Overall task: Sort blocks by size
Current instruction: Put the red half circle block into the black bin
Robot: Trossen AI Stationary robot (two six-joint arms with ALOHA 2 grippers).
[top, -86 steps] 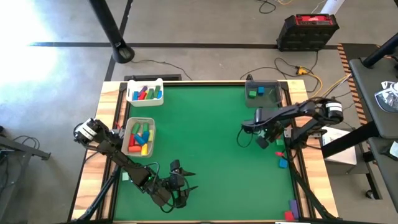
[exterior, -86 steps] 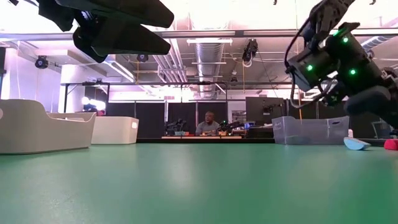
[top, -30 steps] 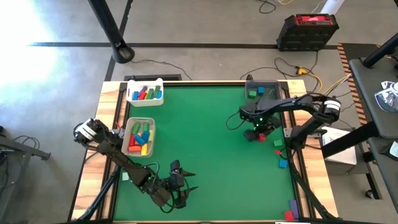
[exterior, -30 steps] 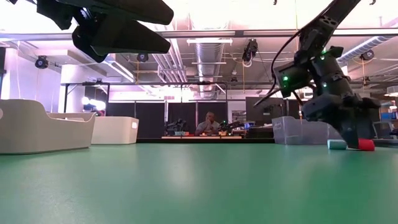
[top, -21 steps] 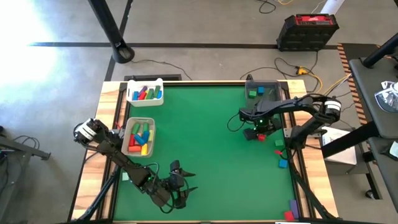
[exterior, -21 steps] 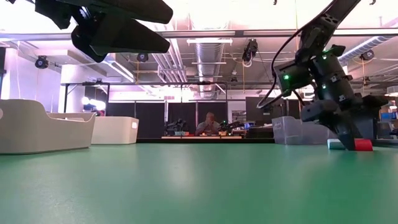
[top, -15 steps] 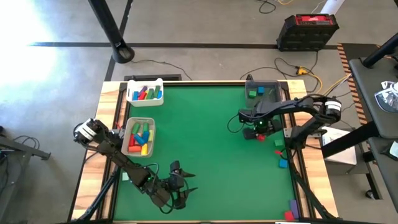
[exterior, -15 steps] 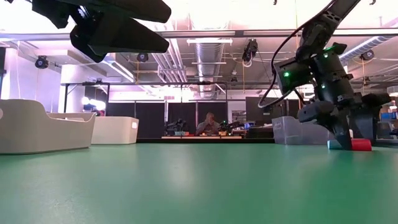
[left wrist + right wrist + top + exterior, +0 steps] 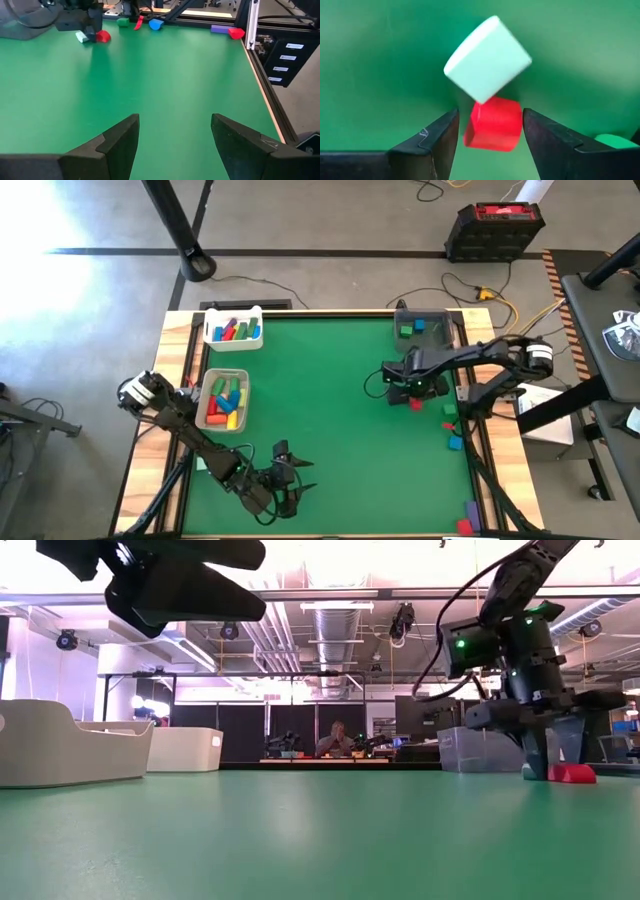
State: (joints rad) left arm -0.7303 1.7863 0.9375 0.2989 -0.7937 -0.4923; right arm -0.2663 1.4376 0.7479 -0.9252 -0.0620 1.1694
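Step looks like pickup of small red block (image 9: 494, 124) on green table (image 9: 320, 430), right side, near grey tray (image 9: 423, 327); right gripper (image 9: 488, 131) down over it, fingers spread, holding nothing; red block sits between fingertips, pale mint block (image 9: 487, 59) touching or just beyond it; next move probably: close on red only, avoid nudging mint one; left gripper (image 9: 173, 135) parked at near edge, open, empty.

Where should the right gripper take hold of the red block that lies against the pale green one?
Probably across the red block's two free side faces, coming straight down. The right gripper already straddles it with its fingers open, one on each side. The pale green block touches a third face, so closing along that line would likely catch both blocks.
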